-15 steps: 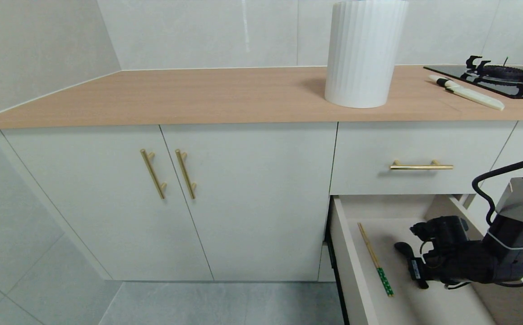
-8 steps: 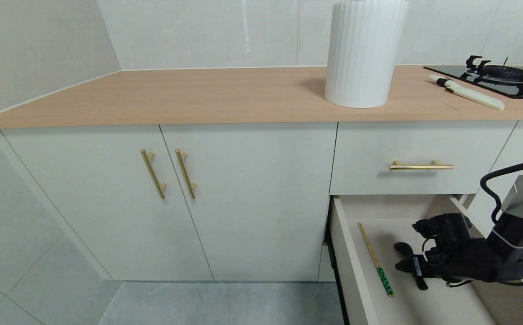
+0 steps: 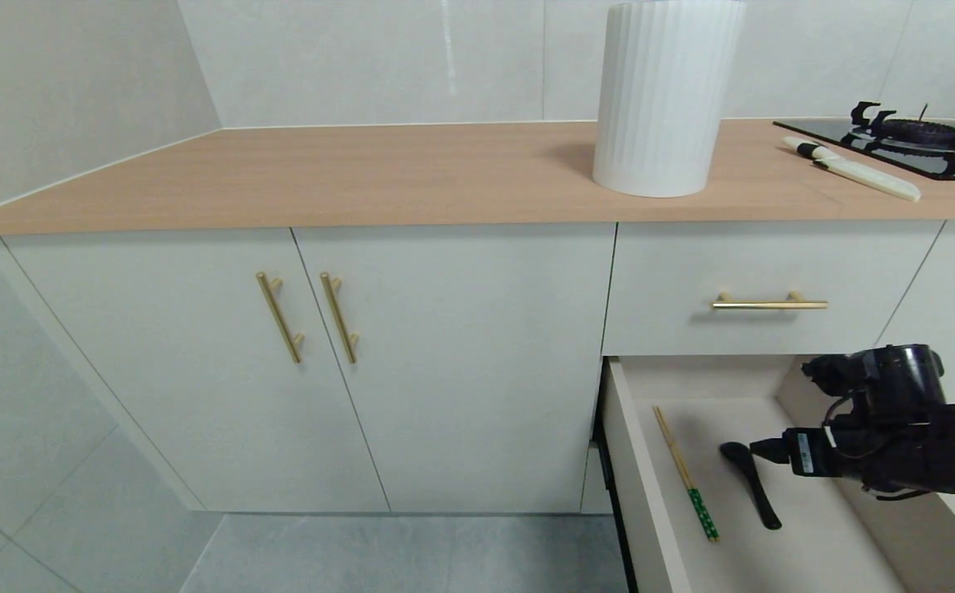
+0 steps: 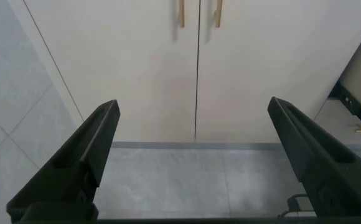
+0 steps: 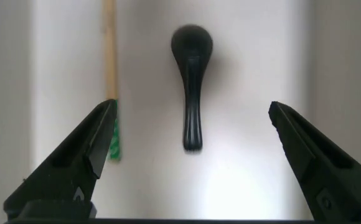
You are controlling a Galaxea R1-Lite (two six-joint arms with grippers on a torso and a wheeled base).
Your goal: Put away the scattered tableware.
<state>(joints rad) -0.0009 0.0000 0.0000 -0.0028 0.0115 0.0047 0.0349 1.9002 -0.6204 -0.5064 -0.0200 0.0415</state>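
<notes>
A black spoon [image 3: 749,482] lies flat on the floor of the open drawer [image 3: 625,445], beside a pair of wooden chopsticks [image 3: 685,473] with green ends. My right gripper [image 3: 765,451] hovers open above the drawer, just right of the spoon and not touching it. In the right wrist view the spoon [image 5: 192,81] lies between and beyond the spread fingers [image 5: 99,137], with the chopsticks [image 5: 109,62] alongside. A white knife [image 3: 852,169] rests on the wooden counter [image 3: 362,173]. My left gripper [image 4: 192,112] is open and holds nothing, facing the cabinet doors [image 4: 196,56].
A tall white ribbed container [image 3: 660,99] stands on the counter left of the knife. A gas stove [image 3: 922,136] sits at the far right. A shut drawer with a gold handle [image 3: 770,305] is above the open one. Grey tiled floor [image 3: 403,552] lies below.
My right gripper has risen off the spoon. The spoon now lies uncovered on the drawer floor. The chopsticks have not moved.
</notes>
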